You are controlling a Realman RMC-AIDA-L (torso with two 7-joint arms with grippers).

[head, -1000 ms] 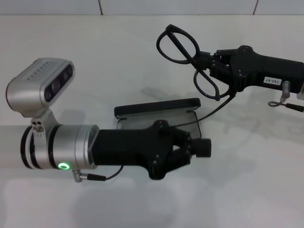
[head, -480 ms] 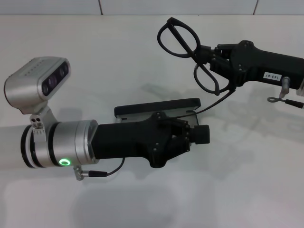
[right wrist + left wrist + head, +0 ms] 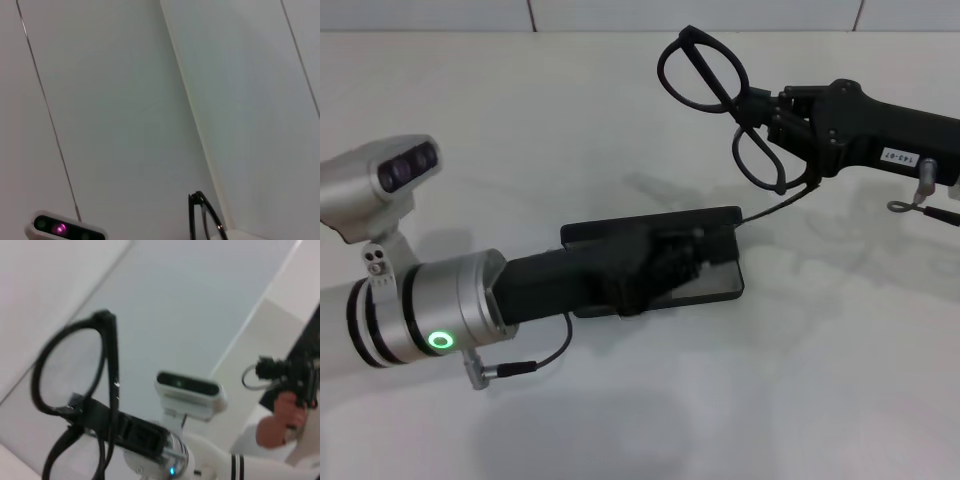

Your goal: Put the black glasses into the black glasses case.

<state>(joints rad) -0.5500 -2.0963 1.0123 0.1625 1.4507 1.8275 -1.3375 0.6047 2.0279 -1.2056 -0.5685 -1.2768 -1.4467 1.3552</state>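
Observation:
The black glasses [image 3: 715,95] hang in the air over the far right of the table, lenses on edge, with my right gripper [image 3: 757,112] shut on the frame near the bridge. They also show in the left wrist view as the black glasses [image 3: 75,390] and in the right wrist view as the black glasses [image 3: 200,217]. The black glasses case [image 3: 718,283] lies at the table's middle, below and to the left of the glasses. My left gripper [image 3: 682,256] reaches in from the left and hangs well above the case, covering most of it.
The white table [image 3: 570,120] runs to a tiled wall at the back. A cable [image 3: 525,366] dangles from my left wrist. In the left wrist view a person's hand [image 3: 282,415] holds a black device in the background.
My left arm has risen slightly and drawn back to the left, its wrist turned. The right gripper has carried the glasses slightly up and to the right.

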